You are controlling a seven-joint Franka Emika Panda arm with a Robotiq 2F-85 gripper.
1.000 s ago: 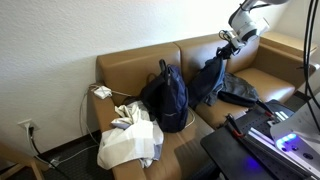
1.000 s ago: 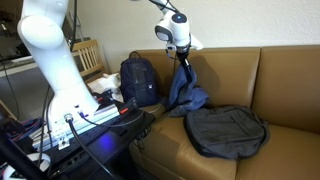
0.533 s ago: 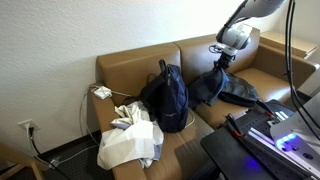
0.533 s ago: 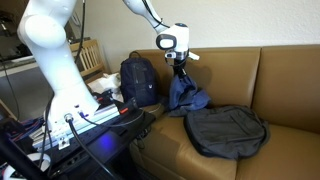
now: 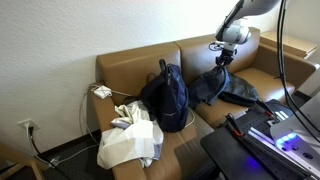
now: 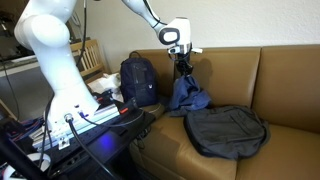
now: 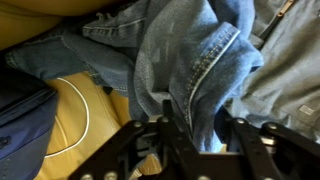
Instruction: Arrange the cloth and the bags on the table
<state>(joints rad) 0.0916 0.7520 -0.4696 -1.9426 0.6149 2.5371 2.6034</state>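
At the wrist: the gripper (image 7: 195,135) is opening on a thick fold of the blue denim cloth (image 7: 190,60), with a stitched seam edge just above the fingers.
Under the cloth: a tan cushion of the sofa (image 7: 90,120), bare, with a piped edge.
Cloth: being let go by the gripper, its lower part bunched on the seat against the backrest.
Grey bag (image 6: 225,128): lies flat just beside the cloth and reaches toward the front edge.
Open room: bare seat beyond the grey bag.
Dark backpack (image 6: 138,80): upright, apart from the cloth, with a bare strip between them.
White cloth (image 5: 128,142): slumped over the front edge at the far armrest.
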